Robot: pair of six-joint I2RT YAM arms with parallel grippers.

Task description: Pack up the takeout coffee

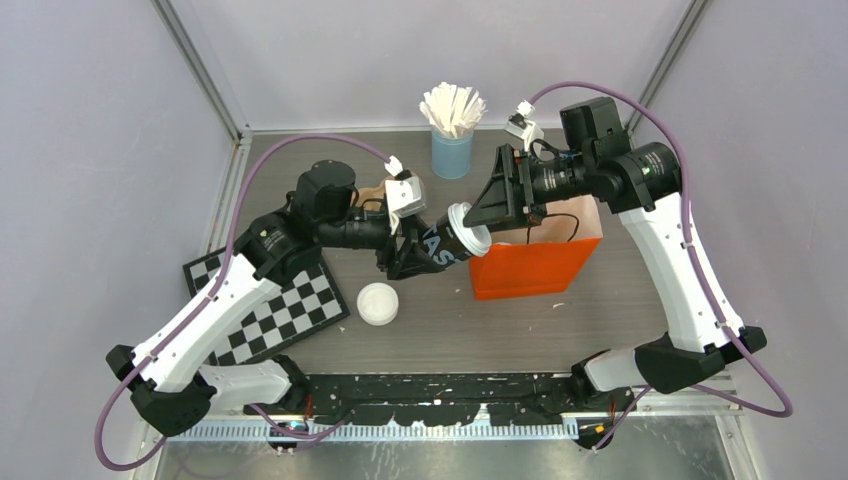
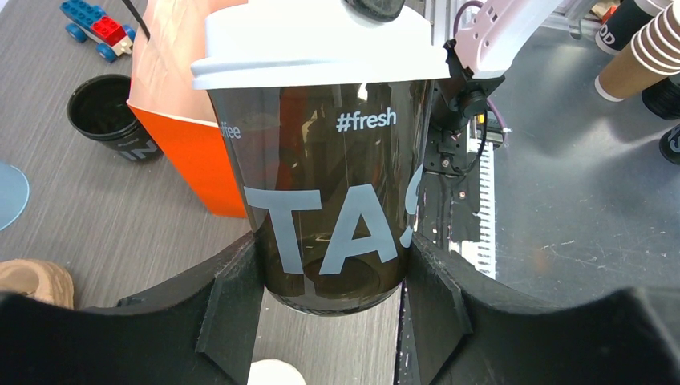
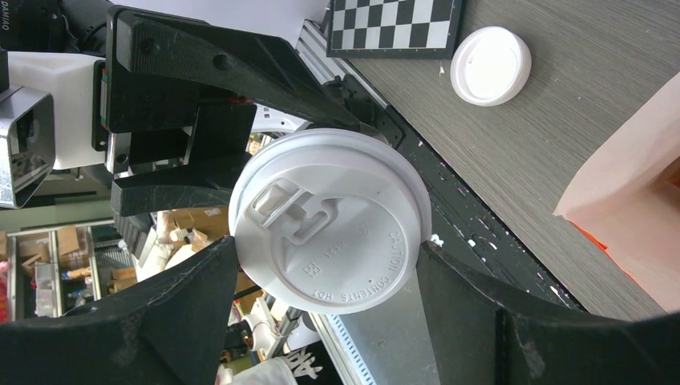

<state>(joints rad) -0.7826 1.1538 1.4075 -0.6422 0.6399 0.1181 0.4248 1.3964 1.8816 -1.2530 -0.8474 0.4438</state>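
A takeout coffee (image 1: 447, 245), black with white print and a white sip lid (image 3: 329, 220), hangs tilted in the air just left of the orange paper bag (image 1: 535, 265). My left gripper (image 1: 408, 258) is shut on its lower body, and both fingers (image 2: 232, 305) press the cup (image 2: 329, 184) near its base. My right gripper (image 3: 329, 249) faces the lid head-on, with a finger touching the lid's rim on each side. A second black cup (image 2: 104, 112), open and lidless, stands on the table beside the bag (image 2: 192, 152).
A loose white lid (image 1: 378, 303) lies on the table by the checkerboard (image 1: 270, 300). A light-blue cup of white stirrers (image 1: 452, 150) stands at the back. Toy bricks (image 2: 96, 28) lie beyond the bag. A brown object (image 2: 32, 281) sits near my left arm.
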